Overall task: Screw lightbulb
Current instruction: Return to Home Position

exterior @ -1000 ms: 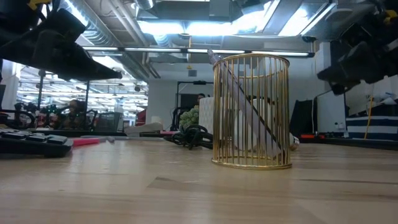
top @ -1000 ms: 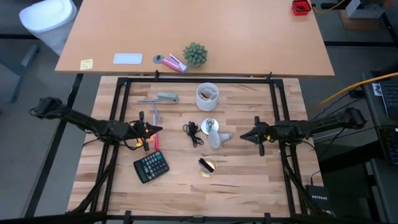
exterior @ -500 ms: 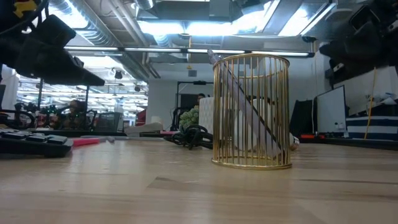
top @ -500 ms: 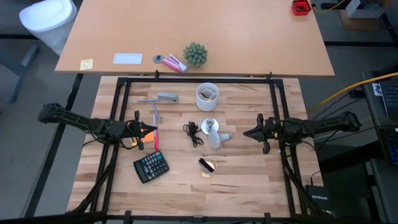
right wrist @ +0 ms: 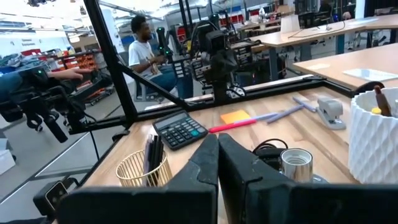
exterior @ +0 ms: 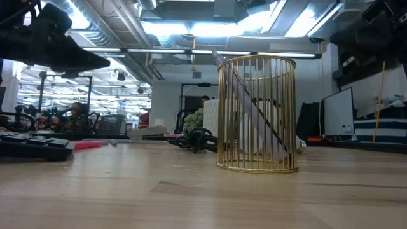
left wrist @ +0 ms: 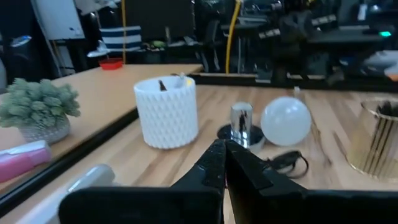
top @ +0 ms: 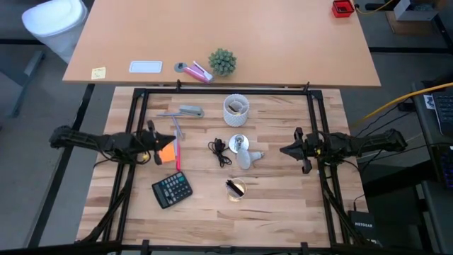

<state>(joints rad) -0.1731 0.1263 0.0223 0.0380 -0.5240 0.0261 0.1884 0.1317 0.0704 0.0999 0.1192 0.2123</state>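
The lightbulb lies on its side near the middle of the counter, just beside the round silver socket. Nothing holds it. In the left wrist view the white globe of the bulb sits right next to the upright socket. A black cord is bunched up on the socket's left side.

The left gripper hangs over the left part of the counter, well apart from the bulb, and its fingers are pressed together with nothing between them. An orange note and a pink pen lie just by its tip. The right gripper hangs over the right part of the counter and points toward the middle. Its fingers are also pressed together and empty.

A white cup stands behind the socket, toward the far edge. A gold wire pen holder stands in front of the bulb, toward the near edge. A calculator lies to the holder's left, and a stapler lies left of the cup. A small green plant sits on the larger table beyond. In the right wrist view a person sits in the room behind the counter.
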